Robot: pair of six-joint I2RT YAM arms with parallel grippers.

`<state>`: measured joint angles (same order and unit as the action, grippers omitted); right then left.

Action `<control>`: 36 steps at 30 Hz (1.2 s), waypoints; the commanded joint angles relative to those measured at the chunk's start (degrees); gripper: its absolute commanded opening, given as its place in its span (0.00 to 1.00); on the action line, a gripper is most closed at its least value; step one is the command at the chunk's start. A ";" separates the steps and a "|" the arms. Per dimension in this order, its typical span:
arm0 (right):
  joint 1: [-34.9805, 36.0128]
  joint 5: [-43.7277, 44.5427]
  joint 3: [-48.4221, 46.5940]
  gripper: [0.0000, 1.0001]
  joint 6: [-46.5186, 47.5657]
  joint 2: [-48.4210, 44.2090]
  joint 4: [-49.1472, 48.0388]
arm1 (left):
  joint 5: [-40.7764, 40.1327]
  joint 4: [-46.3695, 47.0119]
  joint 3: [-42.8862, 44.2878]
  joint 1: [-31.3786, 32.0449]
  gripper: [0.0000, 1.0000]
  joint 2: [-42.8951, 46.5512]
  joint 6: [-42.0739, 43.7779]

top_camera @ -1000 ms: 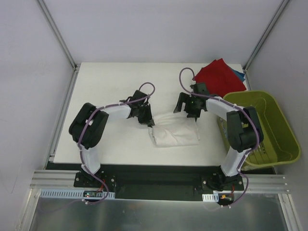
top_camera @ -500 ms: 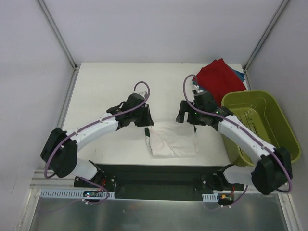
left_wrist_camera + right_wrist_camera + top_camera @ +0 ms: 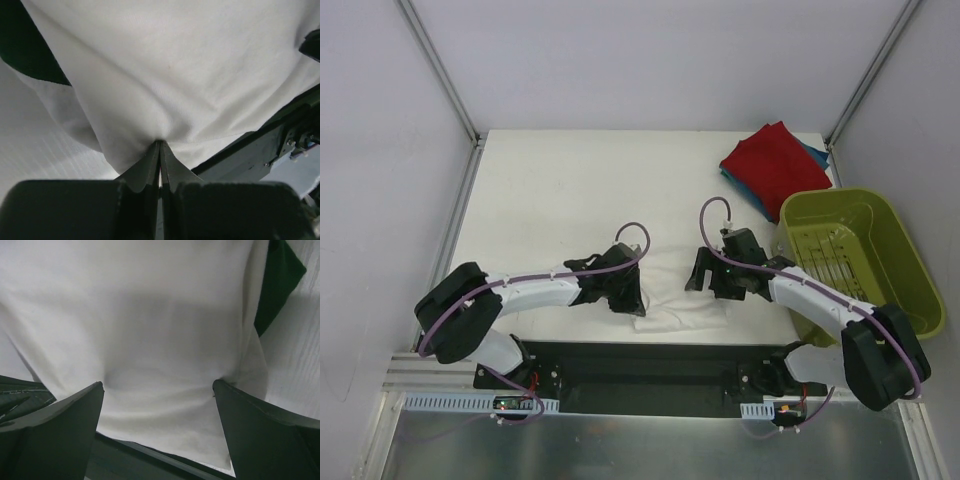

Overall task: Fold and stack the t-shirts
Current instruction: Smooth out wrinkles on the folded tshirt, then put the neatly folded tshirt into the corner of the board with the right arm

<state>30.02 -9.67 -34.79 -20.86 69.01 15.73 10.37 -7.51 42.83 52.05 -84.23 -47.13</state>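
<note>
**Shirt dragged to the near edge**

The white shirt (image 3: 675,308) now lies bunched at the worktop's (image 3: 550,190) near edge, pulled back from the middle. The left hand (image 3: 160,150) pinches its edge. The right hand (image 3: 157,387) is spread wide over the cloth. This looks like smoothing before another fold. At the far right, the red shirt (image 3: 772,160) tops the stack behind the basket (image 3: 840,193).

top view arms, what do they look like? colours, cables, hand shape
Both the left arm and the right arm have white link shells with bulky black joint housings. A thin purple cable runs along each, looping up near the wrist. The left hand and right hand are black. In the wrist views their fingers are dark, flat, wedge-shaped blades. No markings are legible.
</note>
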 commanded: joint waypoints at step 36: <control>-0.57 11.71 -4.07 0.97 9.70 -10.75 13.90 | 1.66 0.73 -4.25 -11.62 0.93 6.63 -5.42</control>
<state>31.81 7.09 -39.48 -12.40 54.94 33.74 7.05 -12.23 35.55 41.17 -74.15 -51.24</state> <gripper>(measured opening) 0.966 0.952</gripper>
